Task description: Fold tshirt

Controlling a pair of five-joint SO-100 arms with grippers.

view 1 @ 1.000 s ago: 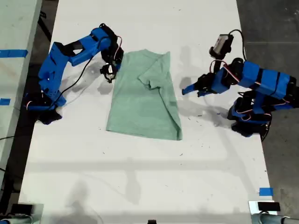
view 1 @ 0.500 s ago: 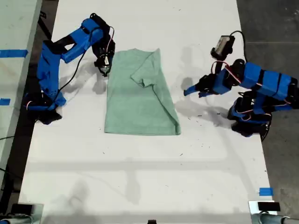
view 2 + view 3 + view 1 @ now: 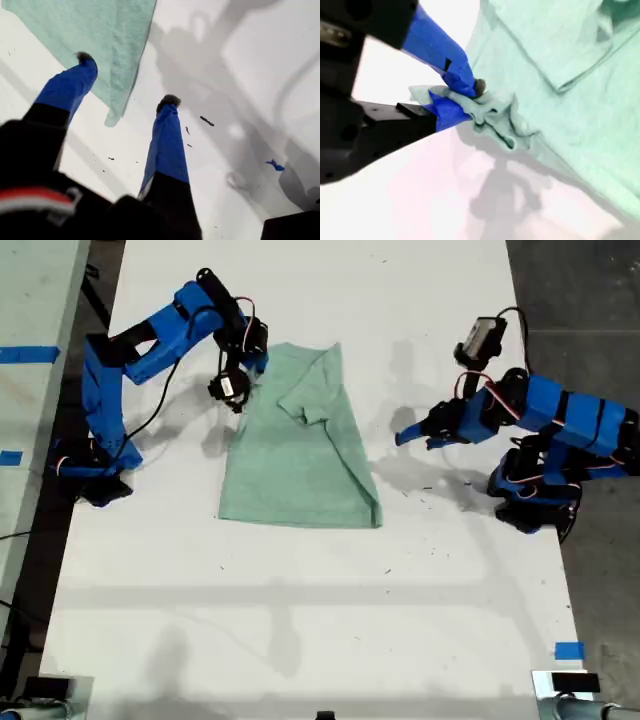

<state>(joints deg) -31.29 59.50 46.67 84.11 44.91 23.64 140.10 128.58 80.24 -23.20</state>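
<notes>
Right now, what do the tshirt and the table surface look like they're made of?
The tshirt: soft heathered knit cloth, matte; it bunches into folds where my second gripper pinches it. The table: a smooth white, hard-looking surface, faintly scuffed; the exact material cannot be told.

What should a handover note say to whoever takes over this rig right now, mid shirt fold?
My second gripper: shut on a bunched bit of the tshirt, at the shirt's edge toward the exterior view's left, near its far end.
My first gripper: open, holding nothing, poised above the bare table off the shirt's edge on the exterior view's right.
Tshirt: on the white table between the two arms, still wide, with one side and its sleeve already folded in over the body.
Done: folding in one side.
Left: fold in the side now pinched, then fold the strip across its length.
</notes>
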